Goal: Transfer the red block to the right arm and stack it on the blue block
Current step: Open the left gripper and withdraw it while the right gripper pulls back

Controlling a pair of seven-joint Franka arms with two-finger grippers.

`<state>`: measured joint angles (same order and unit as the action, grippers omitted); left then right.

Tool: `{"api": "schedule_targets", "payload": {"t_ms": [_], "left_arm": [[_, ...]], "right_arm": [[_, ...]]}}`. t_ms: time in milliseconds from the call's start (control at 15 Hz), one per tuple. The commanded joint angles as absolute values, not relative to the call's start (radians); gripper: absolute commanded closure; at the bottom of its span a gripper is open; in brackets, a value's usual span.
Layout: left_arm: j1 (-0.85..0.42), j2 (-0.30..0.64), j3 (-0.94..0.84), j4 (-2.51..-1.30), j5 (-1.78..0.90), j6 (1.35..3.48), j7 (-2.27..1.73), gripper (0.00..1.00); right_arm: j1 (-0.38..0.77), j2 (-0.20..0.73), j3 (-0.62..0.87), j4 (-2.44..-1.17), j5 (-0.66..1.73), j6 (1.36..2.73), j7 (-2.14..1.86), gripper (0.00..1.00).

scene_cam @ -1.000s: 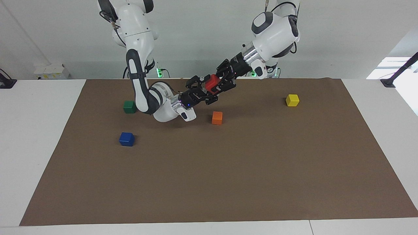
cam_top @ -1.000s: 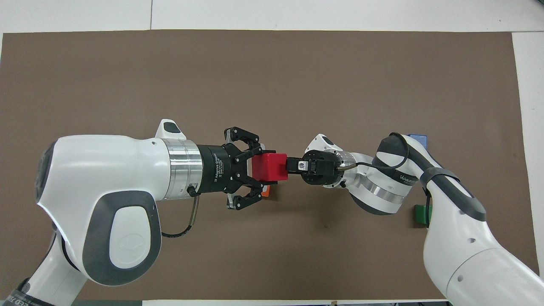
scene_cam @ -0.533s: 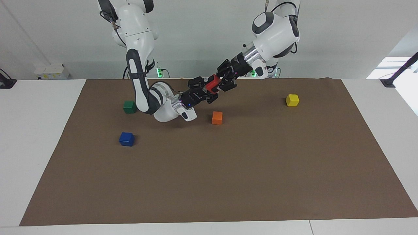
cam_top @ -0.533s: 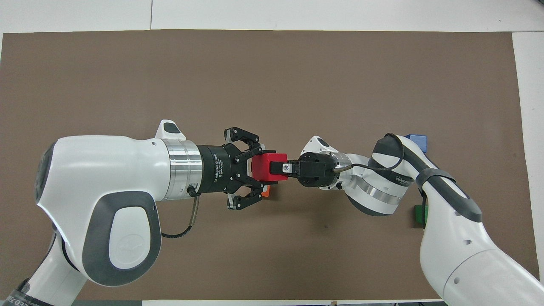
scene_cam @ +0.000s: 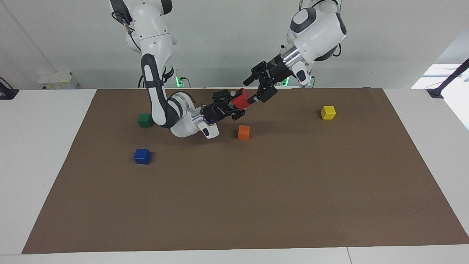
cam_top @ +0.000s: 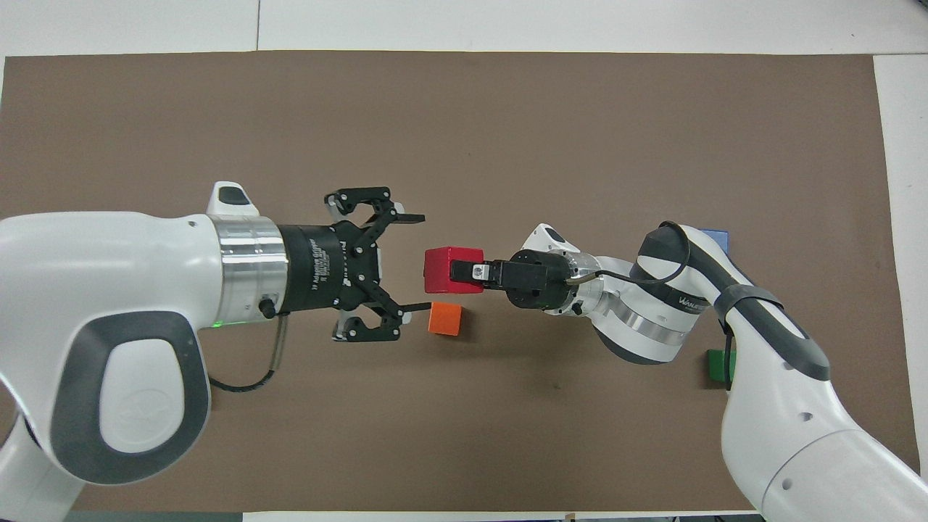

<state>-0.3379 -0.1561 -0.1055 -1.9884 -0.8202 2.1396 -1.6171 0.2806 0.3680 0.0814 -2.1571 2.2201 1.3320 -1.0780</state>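
The red block (scene_cam: 242, 98) is up in the air over the mat, near the orange block. My right gripper (scene_cam: 235, 102) is shut on it; in the overhead view the right gripper (cam_top: 467, 272) grips the red block (cam_top: 441, 270) from the right arm's end. My left gripper (scene_cam: 254, 90) is open and empty, a short gap away from the red block; it also shows in the overhead view (cam_top: 420, 262). The blue block (scene_cam: 142, 156) sits on the mat toward the right arm's end, farther from the robots than the green block. In the overhead view the blue block (cam_top: 718, 237) is partly hidden by the right arm.
A brown mat (scene_cam: 256, 201) covers the table. An orange block (scene_cam: 243, 132) lies under the hand-over spot and also shows in the overhead view (cam_top: 444, 319). A green block (scene_cam: 145, 120) lies near the right arm. A yellow block (scene_cam: 328, 112) lies toward the left arm's end.
My left gripper has opened, let go of the red block and drawn back toward its own base. The red block now stays in my right gripper alone.
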Motion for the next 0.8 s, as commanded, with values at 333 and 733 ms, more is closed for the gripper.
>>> {"api": "schedule_targets", "payload": {"t_ms": [333,733], "left_arm": [[-0.069,-0.167,-0.103,-1.982,-0.508,2.004,-1.096,0.0],[0.051,-0.06,-0.104,-1.892,-0.279,1.994,-0.698,0.0]], "right_arm": [[0.158,0.106,0.077,-2.08,1.699,1.739,-0.751,1.0],[0.049,0.048,0.071,-1.99,1.11,1.756,-0.586,1.0]]}}
